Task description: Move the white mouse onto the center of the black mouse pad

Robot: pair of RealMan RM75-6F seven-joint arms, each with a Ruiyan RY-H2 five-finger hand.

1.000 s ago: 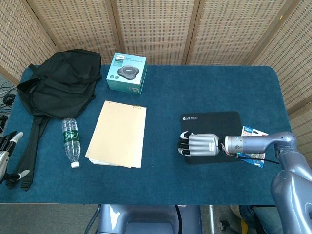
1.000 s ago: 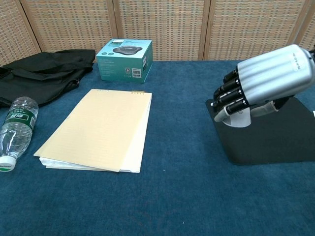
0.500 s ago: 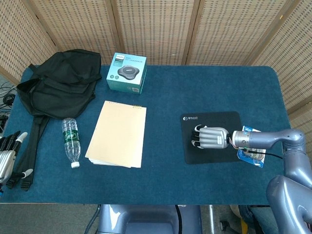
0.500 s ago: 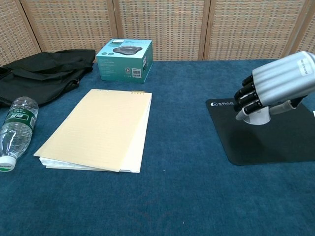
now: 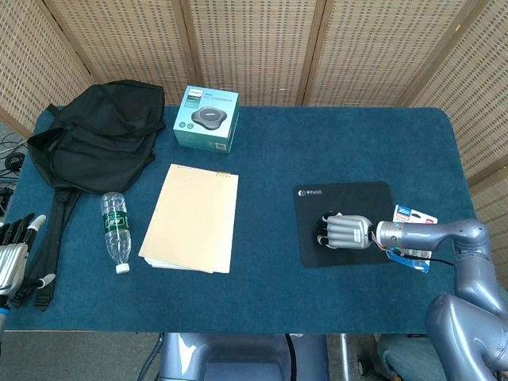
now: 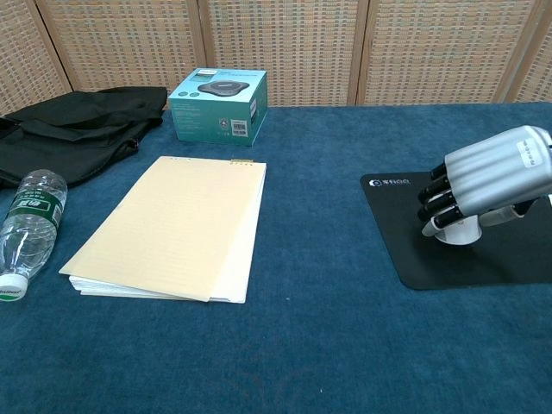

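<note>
In front of woven screens, on the blue worktop (image 5: 262, 151), the right hand (image 5: 345, 231) curls its fingers over the white mouse (image 6: 455, 229), resting it on the black mouse pad (image 5: 353, 198) near that pad's middle, while the left hand (image 5: 11, 254) hangs off the worktop's left edge, holding nothing.

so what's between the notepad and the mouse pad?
Nothing but bare blue tablecloth between the notepad and the black mouse pad; both views show that strip clear. The right robot hand sits further right, over the pad, covering the white mouse.
</note>
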